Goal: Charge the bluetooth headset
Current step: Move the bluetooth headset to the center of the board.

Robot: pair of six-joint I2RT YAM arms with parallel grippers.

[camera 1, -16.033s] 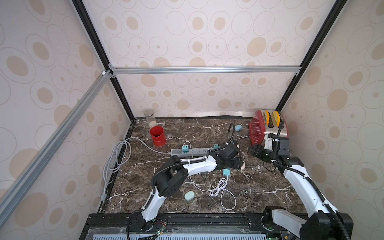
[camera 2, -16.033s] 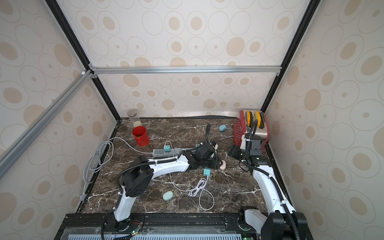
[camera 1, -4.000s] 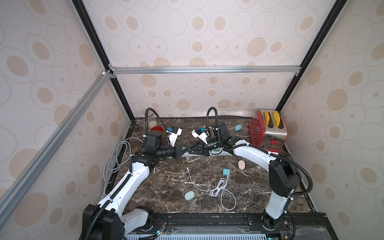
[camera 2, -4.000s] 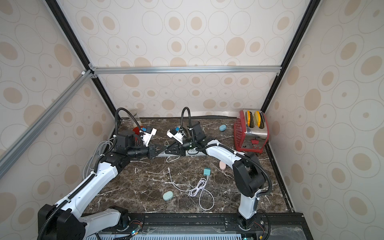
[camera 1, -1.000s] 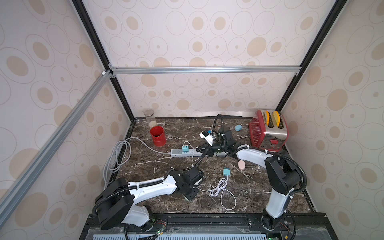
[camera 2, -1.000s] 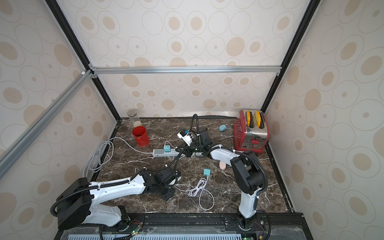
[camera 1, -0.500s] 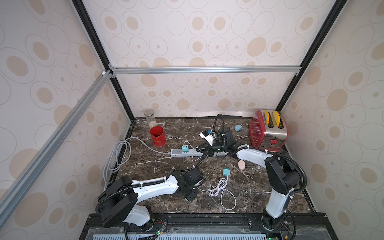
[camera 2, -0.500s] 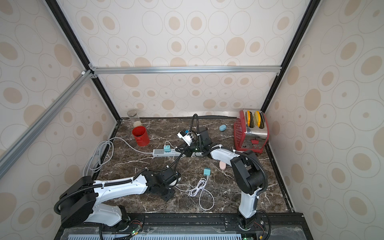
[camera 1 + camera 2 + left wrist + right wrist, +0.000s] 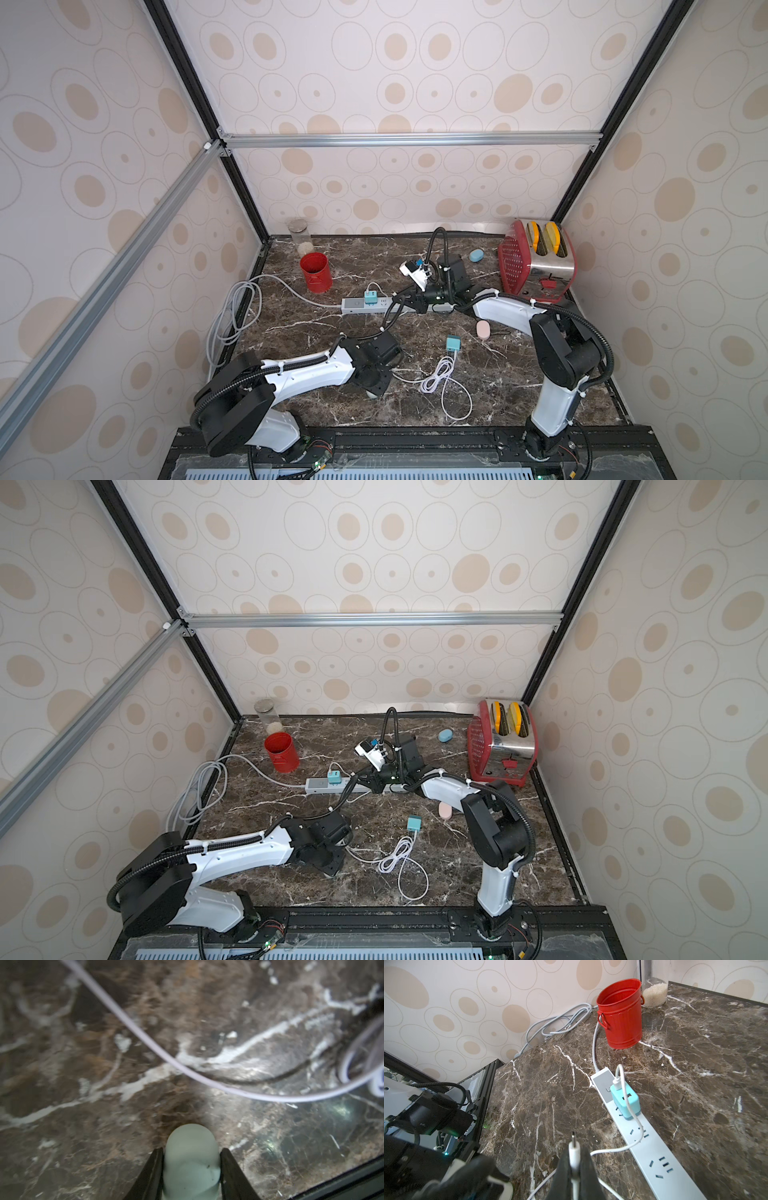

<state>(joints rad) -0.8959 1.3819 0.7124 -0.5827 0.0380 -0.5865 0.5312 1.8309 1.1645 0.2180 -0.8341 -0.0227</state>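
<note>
Two claws each had hold of something: the left claw (image 9: 192, 1150) pinched the mint headset case (image 9: 190, 1136) between its black fingers (image 9: 153, 1174). The case's near end was cut off at the frame edge in the left wrist view, and it was almost wholly hidden under the wrist at lower centre in both top views. The right claw (image 9: 574, 1160), closed tight, gripped the white charging plug (image 9: 573, 1147), metal tip poking out, beside the power strip (image 9: 357, 305) at mid-frame.

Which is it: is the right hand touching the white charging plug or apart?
Touching. The right wrist view shows the white charging plug pinched in the right hand.
</note>
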